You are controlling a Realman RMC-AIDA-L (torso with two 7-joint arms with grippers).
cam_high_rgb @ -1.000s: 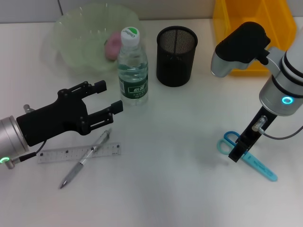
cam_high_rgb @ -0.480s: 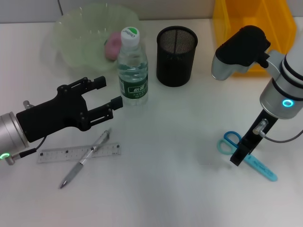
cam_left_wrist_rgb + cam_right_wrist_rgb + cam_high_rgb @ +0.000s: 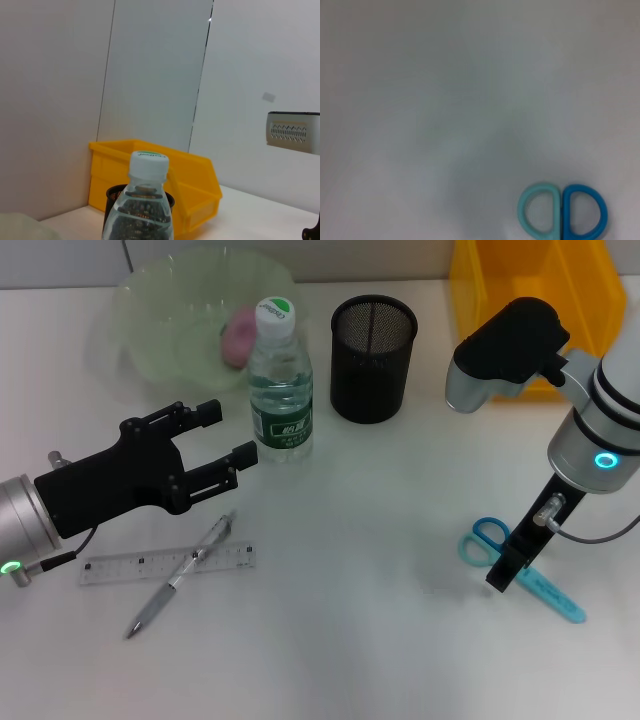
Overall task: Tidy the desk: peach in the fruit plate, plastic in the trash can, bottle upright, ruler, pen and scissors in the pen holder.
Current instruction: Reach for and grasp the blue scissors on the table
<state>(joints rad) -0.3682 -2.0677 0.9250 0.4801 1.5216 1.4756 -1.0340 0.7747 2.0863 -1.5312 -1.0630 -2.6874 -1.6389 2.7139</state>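
The bottle (image 3: 280, 380) (image 3: 144, 210) stands upright with its white-and-green cap on. My left gripper (image 3: 228, 432) is open just left of it, a little apart. A pink peach (image 3: 238, 335) lies in the clear green fruit plate (image 3: 150, 330). The clear ruler (image 3: 120, 567) and the pen (image 3: 180, 575) lying across it are on the desk below my left gripper. The blue scissors (image 3: 535, 585) (image 3: 562, 215) lie at the right, with my right gripper (image 3: 505, 562) directly over them, pointing down. The black mesh pen holder (image 3: 372, 355) (image 3: 116, 194) holds nothing that shows. Plastic is in view.
A yellow bin (image 3: 530, 300) (image 3: 195, 187) stands at the back right, behind my right arm. The fruit plate sits at the back left, close behind the bottle. Bare desk lies between the two grippers.
My left gripper has stayed almost where it was. The right gripper has shifted a little along the scissors. Nothing was picked up.
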